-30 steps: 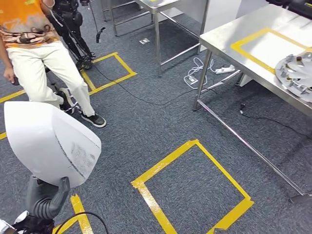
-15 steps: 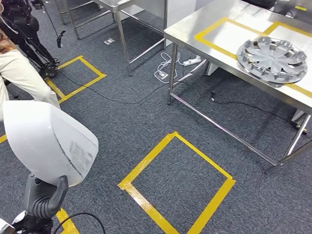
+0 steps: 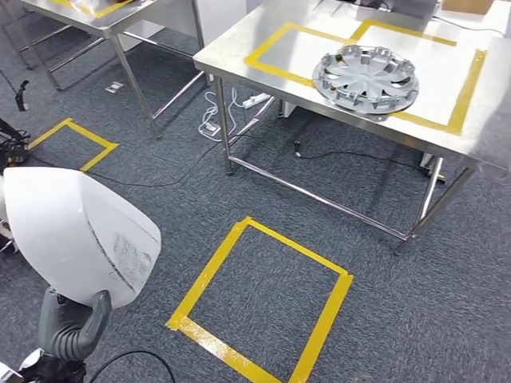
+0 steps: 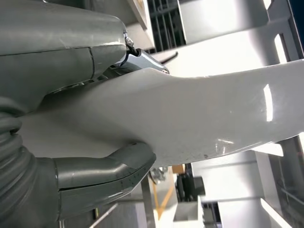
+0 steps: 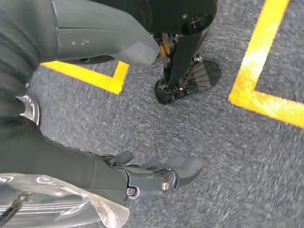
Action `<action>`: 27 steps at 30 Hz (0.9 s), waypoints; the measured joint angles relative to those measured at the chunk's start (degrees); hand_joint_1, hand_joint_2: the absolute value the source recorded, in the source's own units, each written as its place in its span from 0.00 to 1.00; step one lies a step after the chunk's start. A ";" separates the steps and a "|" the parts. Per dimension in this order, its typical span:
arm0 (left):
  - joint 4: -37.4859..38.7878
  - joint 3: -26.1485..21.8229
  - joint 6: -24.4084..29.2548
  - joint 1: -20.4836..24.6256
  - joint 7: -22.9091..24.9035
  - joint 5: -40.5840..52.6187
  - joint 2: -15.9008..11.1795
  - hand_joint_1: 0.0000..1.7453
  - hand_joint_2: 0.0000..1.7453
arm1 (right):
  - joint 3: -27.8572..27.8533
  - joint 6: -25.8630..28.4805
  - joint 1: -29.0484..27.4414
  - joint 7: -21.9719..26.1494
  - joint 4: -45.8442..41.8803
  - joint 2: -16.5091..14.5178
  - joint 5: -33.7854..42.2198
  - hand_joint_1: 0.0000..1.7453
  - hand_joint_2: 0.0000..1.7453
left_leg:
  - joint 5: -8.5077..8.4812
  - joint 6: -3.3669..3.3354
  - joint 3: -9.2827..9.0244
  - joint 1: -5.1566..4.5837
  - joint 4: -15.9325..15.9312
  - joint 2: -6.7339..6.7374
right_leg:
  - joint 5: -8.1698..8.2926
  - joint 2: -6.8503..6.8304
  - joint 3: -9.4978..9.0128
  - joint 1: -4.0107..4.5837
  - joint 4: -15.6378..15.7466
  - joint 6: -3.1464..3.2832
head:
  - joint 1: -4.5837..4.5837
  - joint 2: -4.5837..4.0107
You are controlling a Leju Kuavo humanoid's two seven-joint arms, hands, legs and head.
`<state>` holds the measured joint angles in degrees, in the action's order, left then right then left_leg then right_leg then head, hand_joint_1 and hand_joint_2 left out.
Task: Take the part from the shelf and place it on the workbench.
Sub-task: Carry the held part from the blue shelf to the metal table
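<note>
From the head view, the left hand [image 3: 72,327] holds a big white part [image 3: 78,235] by its lower edge, low on the robot's left, well away from the steel worktop [image 3: 241,48]. The part looks smooth, curved and shiny, with a scuffed grey patch. It seems light and stiff but slippery, so the edge is a good place to grip.

In the left wrist view, thumb and fingers [image 4: 107,175] pinch the part [image 4: 201,118].

In the right wrist view, the right hand [image 5: 157,178] hangs over the carpet with fingers straight, holding nothing.
</note>
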<state>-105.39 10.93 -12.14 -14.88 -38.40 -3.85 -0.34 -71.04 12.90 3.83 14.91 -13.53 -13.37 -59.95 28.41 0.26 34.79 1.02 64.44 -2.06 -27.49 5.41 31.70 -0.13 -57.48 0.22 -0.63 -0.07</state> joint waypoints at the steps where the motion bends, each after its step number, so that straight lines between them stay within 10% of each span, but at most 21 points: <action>1: -0.01 0.01 0.02 -0.01 -0.01 0.00 -0.02 1.00 1.00 | -0.02 0.00 0.06 0.00 0.00 -0.04 -0.01 0.00 1.00 | -1.18 -0.18 -1.23 0.08 -3.28 -1.33 | -0.05 0.80 0.15 -0.03 -0.14 -0.17 | 0.00 0.00; 5: -0.02 0.01 0.19 0.06 0.02 0.05 -0.04 1.00 1.00 | -0.05 -0.15 -0.21 0.03 0.00 -0.11 -0.03 0.00 1.00 | -1.38 -0.58 -2.37 0.01 -6.47 -1.70 | 0.14 2.42 1.51 -0.55 -0.17 -1.53 | -0.02 0.00; 9: -0.02 -0.03 0.58 -0.03 -0.14 0.46 0.00 1.00 1.00 | -0.07 -1.68 -0.14 0.18 0.00 -0.11 0.09 0.00 1.00 | -1.66 -1.59 -2.79 0.04 -7.33 0.80 | -4.74 -4.16 6.00 -0.45 -8.67 -2.47 | -0.53 -0.01; 12: -0.02 -0.04 0.62 -0.13 -0.19 0.69 -0.05 1.00 1.00 | -0.06 -2.71 -0.14 -0.41 0.00 -0.11 -0.07 0.00 1.00 | -1.55 -1.66 -2.78 0.00 -7.31 2.27 | -6.63 -4.95 9.39 -0.78 -15.77 -3.15 | -0.55 0.00; 15: -0.02 -0.02 0.62 0.01 -0.22 0.67 -0.03 1.00 1.00 | -0.06 -4.15 -0.28 -1.05 0.00 -0.11 -0.22 0.00 1.00 | -1.34 -1.22 -2.93 0.07 -7.19 2.76 | -1.93 -5.55 4.17 -1.10 -6.42 -3.38 | -0.57 0.00; 17: -0.02 -0.02 0.62 0.10 -0.30 0.64 -0.02 1.00 1.00 | -0.05 -4.65 -0.17 -1.30 0.00 -0.11 -0.28 0.00 1.00 | -1.15 -0.54 -2.96 -0.10 -6.95 2.87 | -0.52 -5.84 0.86 -1.01 -0.77 -2.88 | -0.50 0.00; 22: -0.02 0.04 0.60 0.29 -0.50 0.63 -0.04 1.00 1.00 | -0.04 -5.33 -0.26 -1.83 0.00 -0.11 -0.27 0.00 1.00 | 0.31 0.98 -2.45 0.17 -5.02 2.81 | -0.53 -5.61 -0.09 -0.86 0.24 -0.81 | -0.34 -0.01; 27: 0.00 0.06 0.58 0.23 -0.55 0.61 -0.05 1.00 1.00 | -0.04 -5.64 -0.26 -1.92 0.00 -0.11 -0.26 0.00 1.00 | 5.92 1.26 4.79 0.19 9.90 2.60 | -0.96 -5.32 -0.82 -0.64 0.32 0.16 | -0.14 0.00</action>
<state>-105.39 10.99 -11.56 -14.66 -38.95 -3.23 -0.39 -71.08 7.26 3.57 12.99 -13.53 -13.49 -60.22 34.33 1.52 39.59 1.20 74.35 0.54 -28.45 0.09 30.87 -0.77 -57.16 0.38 -0.77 -0.07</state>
